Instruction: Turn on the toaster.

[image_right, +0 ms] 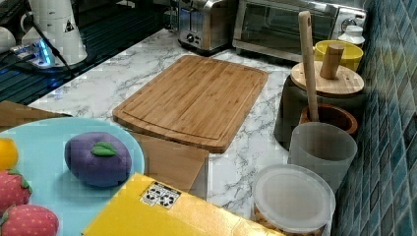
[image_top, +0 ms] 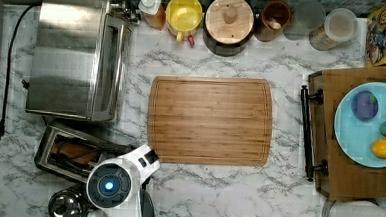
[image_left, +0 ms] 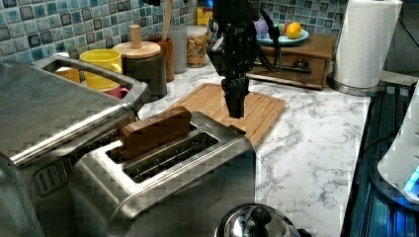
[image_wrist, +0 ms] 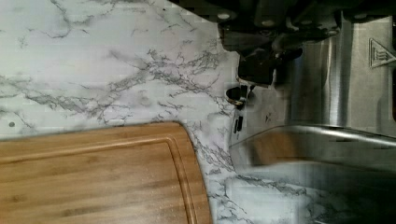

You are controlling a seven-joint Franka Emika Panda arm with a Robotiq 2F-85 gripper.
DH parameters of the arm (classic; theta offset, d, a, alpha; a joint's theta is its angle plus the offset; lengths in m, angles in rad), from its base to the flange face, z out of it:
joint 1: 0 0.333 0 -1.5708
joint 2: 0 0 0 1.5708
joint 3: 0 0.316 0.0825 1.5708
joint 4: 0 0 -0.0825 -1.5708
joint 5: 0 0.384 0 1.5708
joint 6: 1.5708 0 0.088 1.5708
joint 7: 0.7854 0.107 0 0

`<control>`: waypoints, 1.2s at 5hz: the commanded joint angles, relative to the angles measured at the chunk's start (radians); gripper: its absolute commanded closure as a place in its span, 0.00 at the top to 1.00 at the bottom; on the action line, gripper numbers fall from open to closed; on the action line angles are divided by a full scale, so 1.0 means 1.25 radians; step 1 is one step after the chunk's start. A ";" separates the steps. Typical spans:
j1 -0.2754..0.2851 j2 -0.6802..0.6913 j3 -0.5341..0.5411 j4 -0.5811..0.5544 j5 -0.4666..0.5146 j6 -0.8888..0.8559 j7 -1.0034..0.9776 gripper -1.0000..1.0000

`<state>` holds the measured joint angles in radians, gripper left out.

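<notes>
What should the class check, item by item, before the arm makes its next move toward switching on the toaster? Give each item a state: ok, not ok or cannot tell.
1. Bread loaded: ok. A brown slice stands in the toaster, in the slot nearer the toaster oven.
2. Gripper near the lever end: ok. In the left view it hangs just above the toaster's end nearest the cutting board.
3. Gripper touching the lever: not ok, it hangs clear.
4. Finger state: ok, closed.
5. Lever already down: cannot tell, though the bread rides high.
6. Neighbours: ok. The kettle sits by the toaster's long side, not under the gripper.
</notes>
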<state>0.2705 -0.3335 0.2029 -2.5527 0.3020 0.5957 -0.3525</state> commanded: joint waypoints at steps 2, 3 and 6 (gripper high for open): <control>0.014 0.050 -0.010 -0.037 0.045 0.024 -0.036 0.00; 0.023 0.019 -0.026 -0.077 0.094 0.034 -0.089 0.00; 0.037 -0.004 0.070 -0.238 0.162 0.156 -0.192 0.00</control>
<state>0.2705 -0.3320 0.2323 -2.6836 0.4592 0.7676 -0.4907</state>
